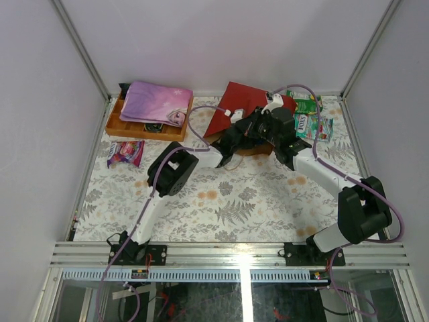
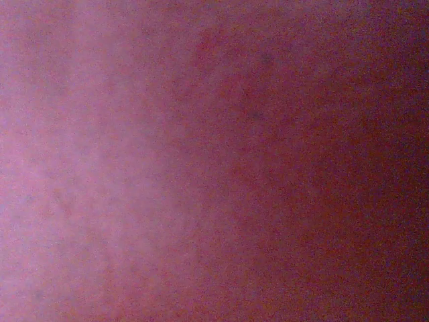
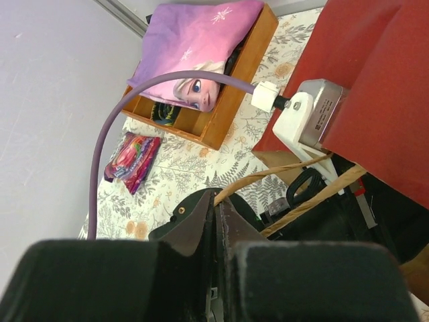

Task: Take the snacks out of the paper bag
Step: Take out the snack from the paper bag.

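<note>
The right jaws are pressed together on a brown cord handle (image 3: 288,168) of the paper bag (image 1: 238,100), the cord running out from between their tips toward the bag's mouth. The left jaws are hidden: that arm reaches into the bag, and its wrist camera shows only a reddish-purple blur, so I cannot tell whether they are apart or together. The red bag lies tilted at the far middle of the table (image 1: 234,201), with both wrists crowded at its opening. Just right of it, green snack packets (image 1: 310,117) lie on the table. Well to the left, a purple snack packet (image 1: 125,153) lies just in front of an orange wooden tray (image 1: 144,127), which holds a pink-purple folded cloth (image 1: 155,102).
</note>
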